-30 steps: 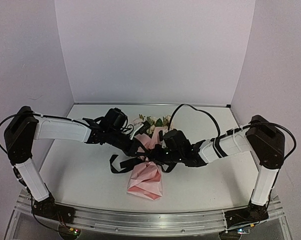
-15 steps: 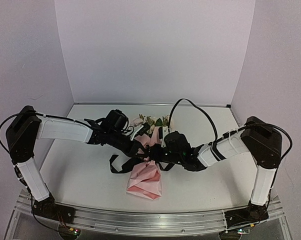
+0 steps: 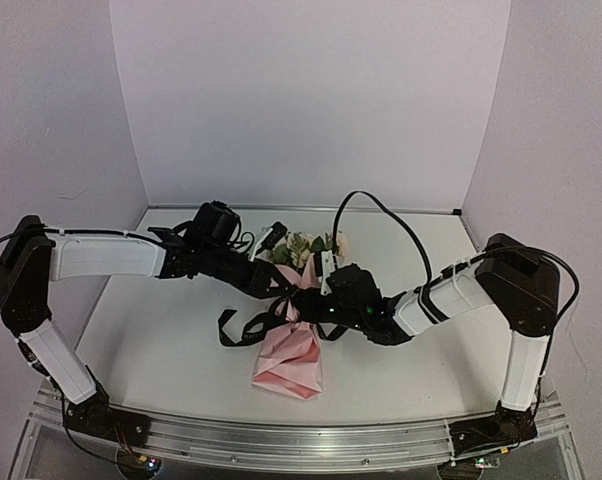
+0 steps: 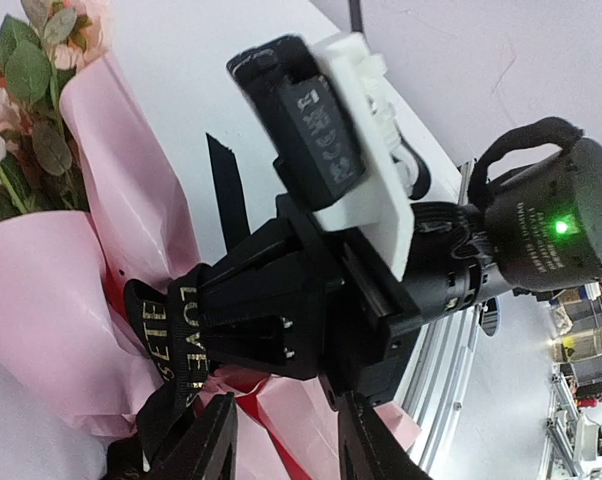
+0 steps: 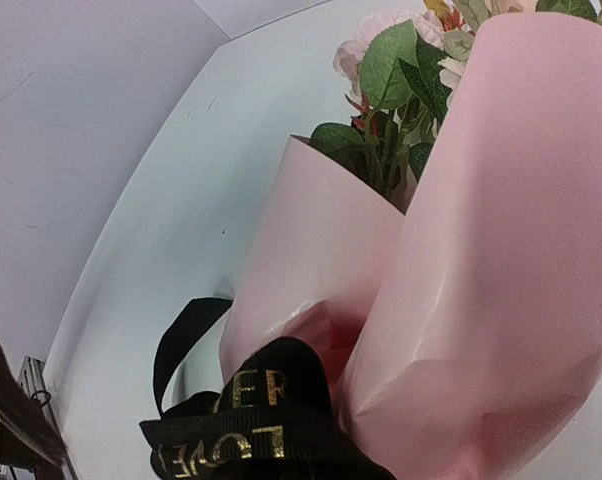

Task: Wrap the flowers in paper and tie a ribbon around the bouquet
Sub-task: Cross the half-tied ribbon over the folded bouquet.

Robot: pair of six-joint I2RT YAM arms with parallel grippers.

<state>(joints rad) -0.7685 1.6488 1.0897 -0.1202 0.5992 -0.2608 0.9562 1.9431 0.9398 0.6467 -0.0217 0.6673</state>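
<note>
A white table point(image 3: 161, 350) carries the scene, walled by pale lilac panels at its far edge and both sides. The left arm point(image 3: 106, 258) and the right arm point(image 3: 451, 290) reach in from the near corners and meet over the middle of the surface.

Beneath them lies the bouquet point(image 3: 291, 355), at the table's centre and slightly toward the near edge. Its folded foot points at the near edge and its open mouth at the far edge. The pink paper point(image 5: 501, 250) is rolled into a cone with overlapping flaps. The flowers point(image 3: 306, 245), pale pink and cream with green leaves, spill from the cone's far end.

The black ribbon point(image 3: 243, 328), printed with gold lettering that reads LOVE, crosses the cone at its narrow waist. Loose loops trail on the surface toward the left edge.

The right gripper point(image 4: 216, 325) is clamped tight on the ribbon at the bouquet's waist. The left gripper point(image 4: 281, 440) sits just beside it, its fingers point(image 4: 206, 450) parted by a modest gap and holding nothing, with pink paper showing between them.
</note>
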